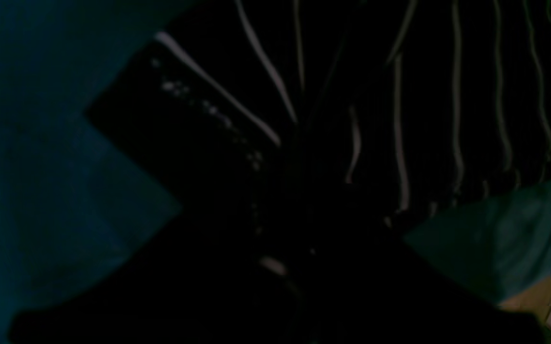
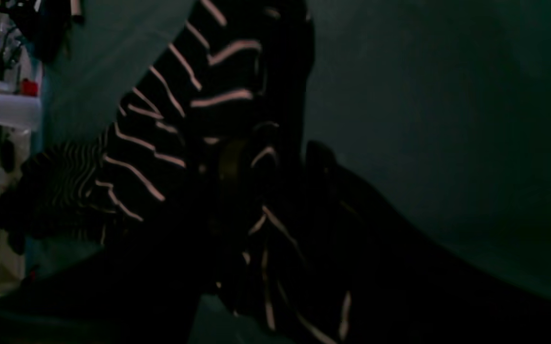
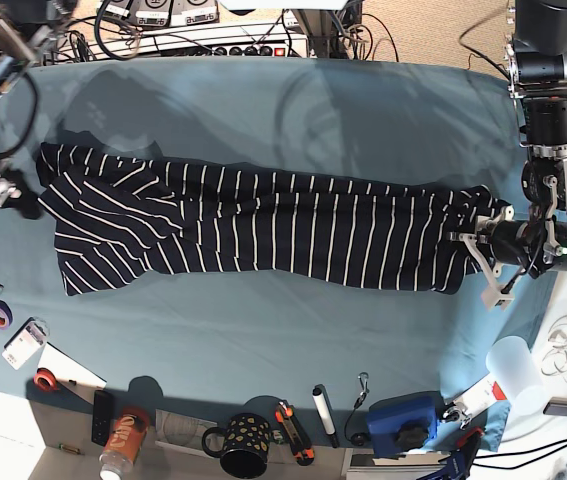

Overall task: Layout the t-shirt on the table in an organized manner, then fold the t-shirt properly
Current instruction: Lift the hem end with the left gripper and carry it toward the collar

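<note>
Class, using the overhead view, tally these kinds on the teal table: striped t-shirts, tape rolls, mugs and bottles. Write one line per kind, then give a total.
t-shirt: 1
tape rolls: 2
mug: 1
bottle: 1
Total: 5

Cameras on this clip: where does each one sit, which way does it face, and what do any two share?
Base: overhead, looking straight down on the table and the stretched t-shirt; both arms show at the side edges.
Left wrist: on the left arm, close above striped fabric at the left gripper; its own jaws are lost in darkness.
Right wrist: on the right arm, looking along bunched fabric toward the cluttered table edge; the right gripper is unclear.
Shared: all three show shirt and teal cloth.
</note>
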`<state>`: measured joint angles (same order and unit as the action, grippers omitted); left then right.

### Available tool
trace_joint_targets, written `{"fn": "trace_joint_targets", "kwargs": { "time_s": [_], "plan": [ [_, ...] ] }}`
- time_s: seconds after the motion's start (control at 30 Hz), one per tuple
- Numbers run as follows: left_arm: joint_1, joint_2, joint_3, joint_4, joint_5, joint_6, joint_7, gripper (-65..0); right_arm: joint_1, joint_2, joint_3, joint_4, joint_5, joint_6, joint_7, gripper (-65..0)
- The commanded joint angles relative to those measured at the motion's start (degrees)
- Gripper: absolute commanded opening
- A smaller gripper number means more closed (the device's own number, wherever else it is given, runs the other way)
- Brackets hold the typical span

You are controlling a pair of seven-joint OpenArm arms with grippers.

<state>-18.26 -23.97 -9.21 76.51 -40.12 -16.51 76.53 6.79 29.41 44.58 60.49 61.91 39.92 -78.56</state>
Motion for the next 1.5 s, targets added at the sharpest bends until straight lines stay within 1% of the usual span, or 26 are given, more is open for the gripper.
{"fn": "trace_joint_targets", "kwargs": {
  "time_s": [0.0, 0.07, 0.13, 0.2, 0.3, 0.37, 0.43, 0.53, 0.6, 0.73, 0.8, 0.93, 1.03, 1.13, 1.2, 1.23, 1.33, 1.47],
  "plan": [
    [-1.5, -0.5, -0.3, 2.6, -2.6, -1.7, -0.4, -65.0, 0.8, 1.3, 0.4, 1.0, 1.5, 0.1, 1.1, -45.3],
    [-1.2, 0.0, -0.3, 6.3, -5.5, -3.4, 0.0, -65.0, 0.9, 0.9, 0.4, 1.0, 1.5, 0.1, 1.3, -45.3],
    [-0.6, 1.0, -0.3, 10.8, -7.1, -5.1, -0.1, -65.0, 0.9, 0.9, 0.4, 1.0, 1.5, 0.1, 1.9, -45.3],
    [0.5, 2.1, -0.3, 15.4, -7.0, -6.1, -0.1, -65.0, 0.9, 1.0, 0.4, 1.0, 1.4, 0.1, 2.4, -45.3],
    [3.9, 4.3, -0.1, 21.4, -4.9, -6.0, -0.8, -65.0, 0.9, 0.9, 0.4, 1.0, 1.3, 0.1, 2.4, -45.3],
    [6.7, 5.9, 1.7, 24.9, -1.8, -5.1, -1.7, -65.0, 0.9, 0.9, 0.4, 1.0, 0.7, 0.1, 2.5, -45.3],
    [9.3, 7.4, 5.2, 28.4, 2.2, -3.6, -3.2, -65.0, 0.9, 0.9, 0.4, 1.0, 0.0, 0.1, 2.9, -45.3],
    [11.5, 9.9, 13.4, 32.9, 11.5, -1.2, -6.8, -65.0, 0.9, 0.9, 0.4, 1.0, -0.3, 0.1, 3.8, -45.3],
    [11.4, 12.1, 18.8, 34.3, 18.6, 1.4, -9.5, -65.0, 1.0, 0.9, 0.4, 1.0, -0.3, 0.1, 3.9, -45.3],
    [7.8, 18.4, 27.1, 33.9, 32.0, 7.2, -10.8, -65.0, 1.0, 0.9, 0.4, 1.0, -0.5, 0.1, 4.0, -45.3],
    [6.0, 21.4, 30.1, 33.0, 36.5, 9.4, -11.3, -65.0, 1.0, 0.9, 0.4, 1.0, -0.6, 0.1, 4.0, -45.3],
    [3.4, 26.7, 35.5, 27.1, 40.7, 9.7, -11.6, -65.0, 1.0, 0.9, 0.4, 1.0, -1.4, 0.1, 4.0, -45.3],
    [1.7, 29.7, 38.8, 20.6, 45.0, 9.7, -11.4, -65.0, 1.0, 0.9, 0.4, 1.0, -1.4, 0.1, 4.0, -45.3],
    [0.1, 31.6, 40.8, 15.1, 48.6, 9.7, -11.4, -65.0, 1.0, 0.9, 0.4, 1.0, -1.4, 0.1, 4.1, -45.3],
    [-0.8, 32.5, 41.4, 13.1, 49.4, 11.4, -11.4, -65.0, 1.0, 0.9, 0.4, 1.0, -1.4, 0.1, 4.1, -45.3],
    [-1.1, 33.0, 41.3, 12.7, 49.5, 12.3, -11.4, -65.0, 1.0, 0.9, 0.4, 1.0, -1.4, 0.1, 4.1, -45.3],
    [-2.3, 33.0, 42.1, 12.7, 48.5, 14.1, -11.4, -65.0, 1.0, 0.9, 0.4, 1.0, -1.3, 0.1, 4.4, -45.3],
    [-2.9, 33.0, 44.3, 12.7, 47.5, 14.2, -12.2, -65.0, 1.0, 0.9, 0.4, 1.0, -1.4, 0.1, 5.1, -45.3]
  ]
}}
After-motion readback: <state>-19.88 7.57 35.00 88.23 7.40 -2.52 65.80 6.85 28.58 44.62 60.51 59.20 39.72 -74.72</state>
